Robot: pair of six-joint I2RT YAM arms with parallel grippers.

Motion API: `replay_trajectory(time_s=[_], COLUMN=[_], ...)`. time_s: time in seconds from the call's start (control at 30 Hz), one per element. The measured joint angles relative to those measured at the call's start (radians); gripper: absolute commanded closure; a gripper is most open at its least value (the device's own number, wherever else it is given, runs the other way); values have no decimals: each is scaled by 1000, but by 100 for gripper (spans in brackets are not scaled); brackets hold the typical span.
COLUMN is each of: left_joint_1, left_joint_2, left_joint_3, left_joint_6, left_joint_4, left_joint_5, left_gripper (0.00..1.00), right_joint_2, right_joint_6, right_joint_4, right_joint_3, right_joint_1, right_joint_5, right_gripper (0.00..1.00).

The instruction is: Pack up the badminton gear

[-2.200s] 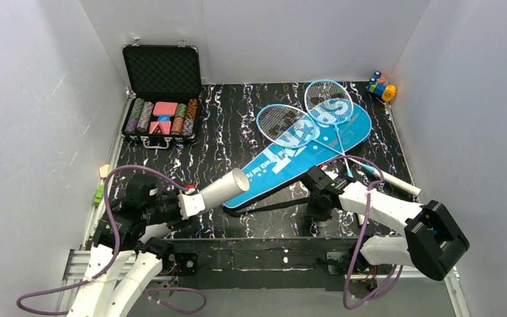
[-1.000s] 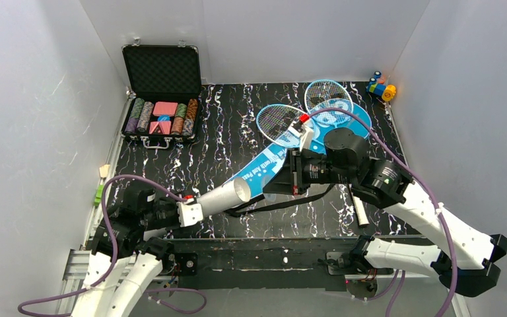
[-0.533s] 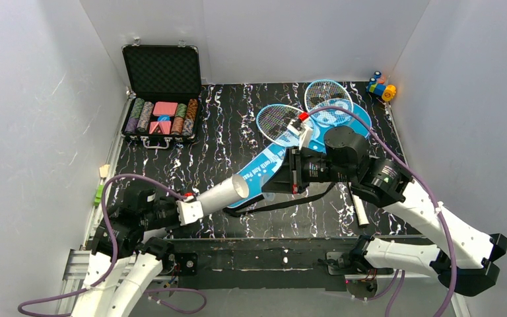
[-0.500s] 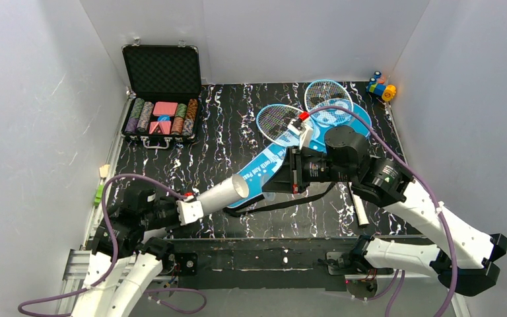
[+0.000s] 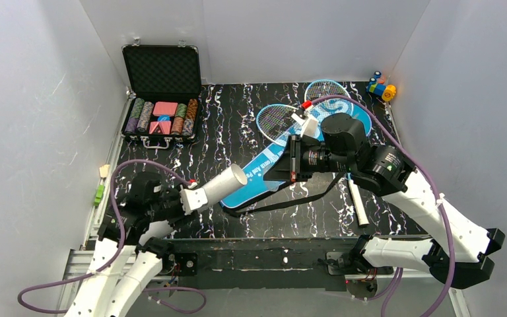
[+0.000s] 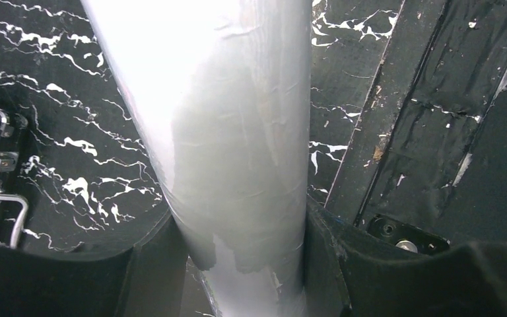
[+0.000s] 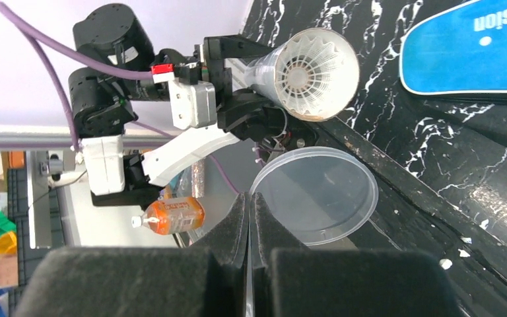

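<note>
My left gripper (image 5: pixel 188 198) is shut on the long white tube (image 5: pixel 221 186) near its base and holds it tilted up, mouth towards the right arm. In the left wrist view the tube (image 6: pixel 237 132) fills the gap between the fingers (image 6: pixel 330 257). My right gripper (image 7: pixel 249 205) is shut on the rim of a clear round lid (image 7: pixel 317 195), held just below and short of the tube's mouth (image 7: pixel 313 66). A white feather shuttlecock (image 7: pixel 304 74) sits inside. The blue bag (image 5: pixel 254 175) lies under two blue rackets (image 5: pixel 274 121).
An open black case of poker chips (image 5: pixel 162 99) stands at the back left. Small coloured toy blocks (image 5: pixel 381 86) sit at the back right corner. A white racket handle (image 5: pixel 357 210) lies near the front right. Grey walls close three sides.
My right arm rose from the table's front and swung over the bag to face the tube with the lid. The tube's mouth has lifted slightly in the last half second.
</note>
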Motion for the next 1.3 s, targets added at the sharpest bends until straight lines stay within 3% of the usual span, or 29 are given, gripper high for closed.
replay_trajectory(time_s=[0.5,1.3], left_joint_1=[0,0], left_joint_2=[37,-190], left_joint_3=[0,1], left_joint_6=[-72,-33], left_joint_4=[53,-21], left_joint_5=[13,64], left_gripper=[75,79], right_joint_2=[7,-28], right_joint_6=[42,6], right_joint_4=[-33,89], right_joint_3=[13,-103], right_joint_1=[-72,-85], right_joint_5=[1,-138], right_gripper=[99,99])
